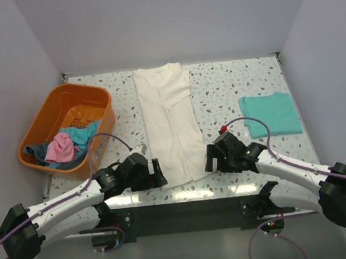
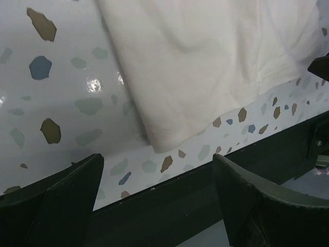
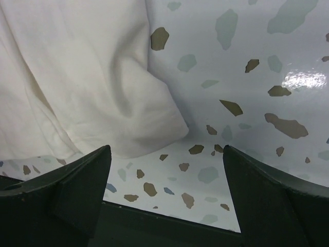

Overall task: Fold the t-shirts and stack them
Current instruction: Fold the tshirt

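Hands first: left gripper (image 2: 157, 167) has its fingers spread with nothing between them. The near corner of the cream shirt (image 2: 205, 67) lies just ahead of the gap, flat on the table (image 2: 56, 87), untouched.

The right gripper (image 3: 165, 154) is likewise spread and empty. The shirt's other near corner sits just ahead of its gap, apart from both fingers.

Top view: the cream shirt runs away from both grippers as a long narrow strip, sides apparently turned in, collar at the far end. No logo shows.

The teal shirt (image 1: 270, 114) lies beyond and outboard of the right gripper, a compact flat rectangle.

The basket (image 1: 85, 91) sits beyond and outboard of the left gripper, with pink and blue-green cloths (image 1: 60, 147) inside. Cannot tell whether these are shirts.

Progress (judgement): teal looks finished. Cream is partway: lengthwise fold made, crosswise fold left. Stacking not yet done, as the two shirts lie well apart. Likely next: pinch both near corners and carry the hem toward the collar.
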